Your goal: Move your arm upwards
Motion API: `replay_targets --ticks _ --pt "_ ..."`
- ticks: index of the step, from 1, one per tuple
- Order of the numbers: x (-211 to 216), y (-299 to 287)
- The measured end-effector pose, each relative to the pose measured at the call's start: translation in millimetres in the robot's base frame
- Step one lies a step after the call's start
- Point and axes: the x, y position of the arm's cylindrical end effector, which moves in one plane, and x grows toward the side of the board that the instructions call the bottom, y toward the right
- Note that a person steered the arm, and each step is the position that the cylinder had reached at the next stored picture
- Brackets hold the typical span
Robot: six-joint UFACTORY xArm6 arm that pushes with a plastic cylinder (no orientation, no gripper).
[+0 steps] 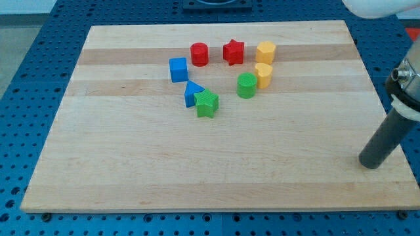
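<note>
a pale wooden tabletop (131,170) lies on a blue pegboard (39,59) and fills most of the view. we have no pincer here, so there is nothing spread or pressed together to report; our arm ends in a straight dark rod (387,134) that enters from the right edge. my tip (369,164) rests on the tabletop near its right edge, towards the near side, well apart from every block.

the blocks form a loose ring in the far middle of the tabletop. at the far side, from left to right, sit a red cylinder (199,54), a red star (233,52) and a yellow hexagonal block (265,52). just near of that one sits a second yellow block (263,75), touching a green cylinder (247,86) at its left. on the ring's left sits a blue cube (178,69). near of it, a blue triangular block (192,92) touches a green star (207,104).
</note>
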Motion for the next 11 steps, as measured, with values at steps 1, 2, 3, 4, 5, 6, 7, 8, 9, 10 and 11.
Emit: replay_targets --ticks 1,2,3,4,5,6,7,8,9,10,11 --pt "0.0 0.0" --pt "-1.7 0.0" --pt "-4.8 0.0" --pt "-10.2 0.0" --pt "-16.5 0.0" --pt "-22.1 0.0" --pt "-28.5 0.0" --pt "-32.6 -0.5" --pt "-43.2 -11.2" --pt "-63.7 -37.0" --pt "-86.2 -74.4"
